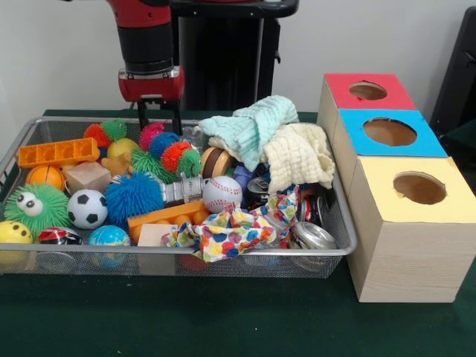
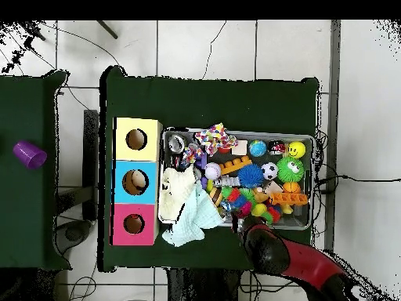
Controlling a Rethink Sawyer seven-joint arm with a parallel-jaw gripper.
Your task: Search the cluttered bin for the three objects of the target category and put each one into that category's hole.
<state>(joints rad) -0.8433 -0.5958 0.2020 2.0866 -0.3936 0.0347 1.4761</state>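
The gripper [image 1: 158,119] hung over the far rim of the wire bin [image 1: 30,132], its two fingers apart and holding nothing, probably ready to search. Which category was wanted could not be told. The balls, like the baseball [image 1: 222,193], lay mixed in the bin, and the three boxes [image 1: 387,134] stood just beside it for easy dropping.
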